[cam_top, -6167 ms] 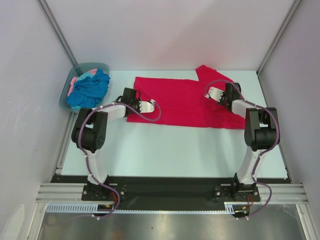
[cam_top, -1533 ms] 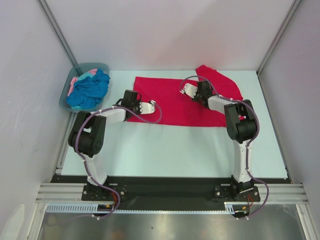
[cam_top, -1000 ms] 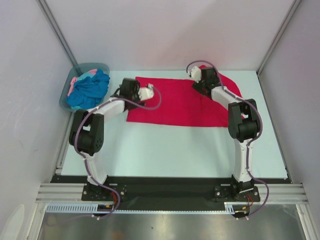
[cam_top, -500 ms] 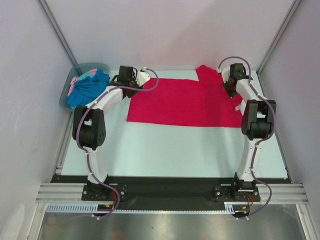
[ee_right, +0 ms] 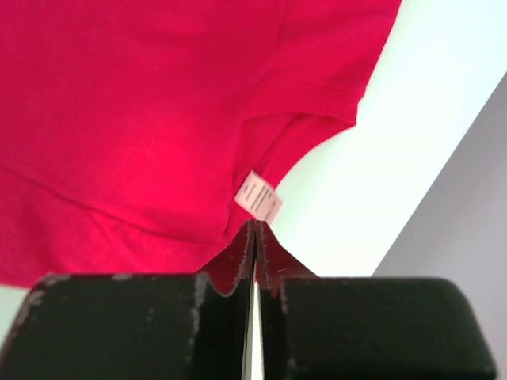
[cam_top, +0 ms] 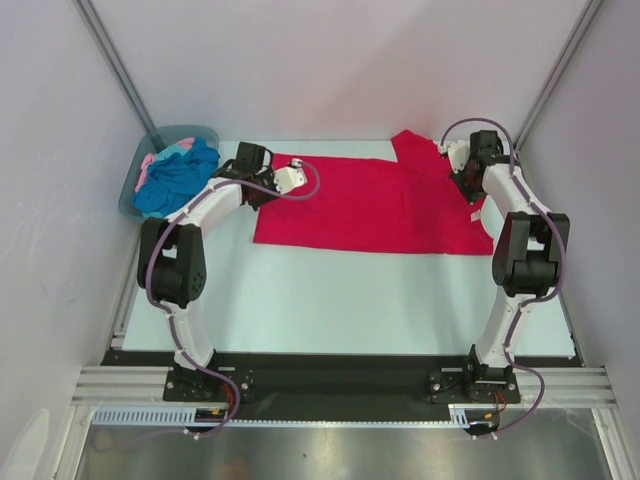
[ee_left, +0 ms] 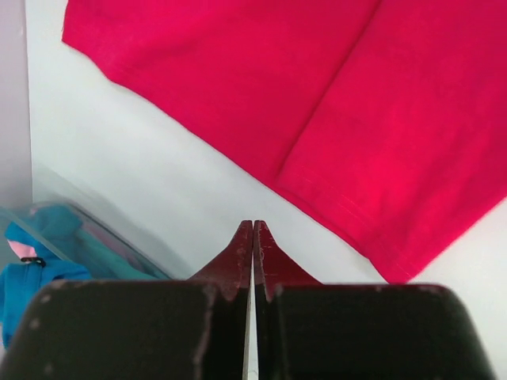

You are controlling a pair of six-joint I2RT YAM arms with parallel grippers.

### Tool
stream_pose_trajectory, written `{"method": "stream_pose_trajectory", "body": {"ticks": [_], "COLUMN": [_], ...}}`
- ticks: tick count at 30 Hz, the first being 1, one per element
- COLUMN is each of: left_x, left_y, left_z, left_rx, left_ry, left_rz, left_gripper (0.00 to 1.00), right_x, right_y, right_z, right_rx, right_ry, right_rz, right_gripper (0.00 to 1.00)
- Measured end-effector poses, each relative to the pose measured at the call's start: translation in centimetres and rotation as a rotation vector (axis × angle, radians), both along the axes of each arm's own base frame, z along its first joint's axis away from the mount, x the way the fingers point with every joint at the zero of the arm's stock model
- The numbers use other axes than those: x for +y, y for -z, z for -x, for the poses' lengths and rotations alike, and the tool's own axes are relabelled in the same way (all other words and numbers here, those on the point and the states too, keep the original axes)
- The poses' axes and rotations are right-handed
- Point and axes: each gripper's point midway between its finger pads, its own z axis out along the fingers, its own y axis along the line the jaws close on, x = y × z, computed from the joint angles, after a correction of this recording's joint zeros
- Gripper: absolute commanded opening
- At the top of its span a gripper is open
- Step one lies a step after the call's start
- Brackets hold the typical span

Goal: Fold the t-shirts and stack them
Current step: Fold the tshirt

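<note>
Both arms out from mid-shirt to the far corners of the crimson t-shirt point(cam_top: 360, 205), flat on the table's point(cam_top: 330, 290) far half: right gripper point(ee_right: 253, 229) shut above the cloth by the label point(ee_right: 260, 195), left gripper point(ee_left: 253, 228) shut, seemingly on nothing, so re-pinch left and pinch right, then lift evenly.

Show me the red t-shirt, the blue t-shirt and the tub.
red t-shirt point(cam_top: 350, 205): top view, middle of its body.
blue t-shirt point(cam_top: 180, 180): top view, bunched cloth inside the tub.
tub point(cam_top: 190, 129): top view, far rim.
</note>
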Motion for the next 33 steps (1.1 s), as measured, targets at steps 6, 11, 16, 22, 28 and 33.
{"method": "stream_pose_trajectory", "body": {"ticks": [6, 11, 16, 22, 28, 33], "left_x": [-0.7, -0.7, -0.6, -0.4, -0.4, -0.4], "left_y": [0.6, 2.5, 3.8, 4.0, 3.8, 3.7], "left_z": [1.9, 4.2, 5.7, 6.2, 6.2, 6.1], "left_rx": [0.042, 0.108, 0.152, 0.159, 0.155, 0.152], "left_ry": [0.097, 0.147, 0.179, 0.193, 0.193, 0.192], "left_rz": [-0.027, -0.054, -0.068, -0.079, -0.078, -0.077], "left_gripper": [0.00, 0.00, 0.00, 0.00, 0.00, 0.00], "right_x": [0.2, 0.1, -0.1, -0.6, -0.7, -0.7], "right_y": [0.5, 2.4, 3.2, 3.0, 2.7, 4.5], "right_z": [3.7, 7.8, 10.2, 13.4, 14.9, 15.2], "right_rx": [0.062, 0.157, 0.209, 0.198, 0.111, 0.065], "right_ry": [-0.063, -0.119, -0.152, -0.246, -0.361, -0.444], "right_rz": [0.026, 0.054, 0.071, 0.135, 0.230, 0.306], "right_gripper": [0.00, 0.00, 0.18, 0.49, 0.51, 0.50]}}
